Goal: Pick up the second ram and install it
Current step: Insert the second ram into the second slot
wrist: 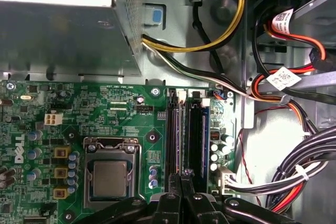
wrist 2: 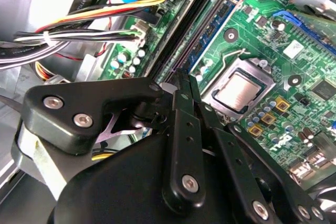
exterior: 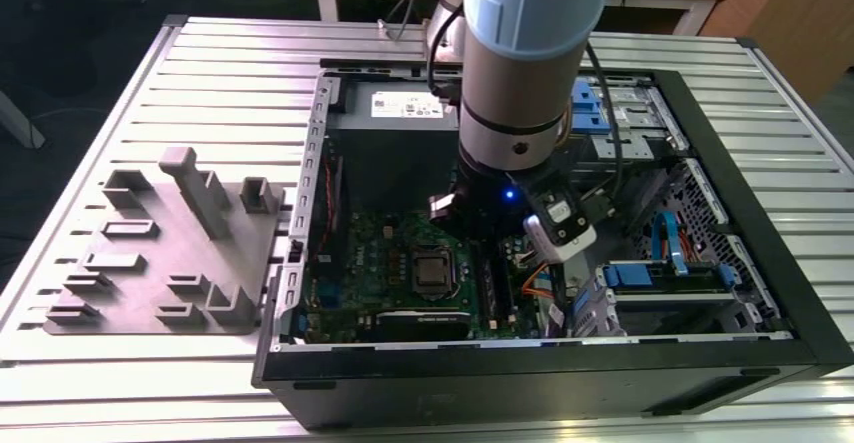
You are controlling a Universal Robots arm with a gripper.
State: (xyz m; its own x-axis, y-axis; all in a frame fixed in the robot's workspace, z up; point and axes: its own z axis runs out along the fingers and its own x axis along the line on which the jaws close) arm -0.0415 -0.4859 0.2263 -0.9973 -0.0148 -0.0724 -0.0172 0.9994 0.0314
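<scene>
While the arm (exterior: 514, 83) reaches straight down into the open case (exterior: 534, 393), the end effector (wrist: 184, 174) sits low over the green board (wrist: 105, 108). Its two black fingers (wrist: 170, 205) are squeezed tight on the ram (wrist: 177, 129), a thin strip seen edge-on. The ram stands in one of the long slots (wrist: 195, 129) and runs away from the tips. The square silver chip (wrist: 109, 178) is near the end effector, on the board. White words are printed on the board beside the chip. White labels (wrist: 283, 77) hang on the red wires (wrist: 310, 40) well apart from the tips, and a yellow wire (wrist: 239, 14) curls beyond the slots. In the exterior view a white label (exterior: 407, 106) sits on the metal box just past the arm. A grey block (exterior: 174, 253) with pegs lies on the desk (exterior: 240, 83) outside the case, well apart from the end effector. A small blue light (exterior: 510, 195) shines on the wrist.
</scene>
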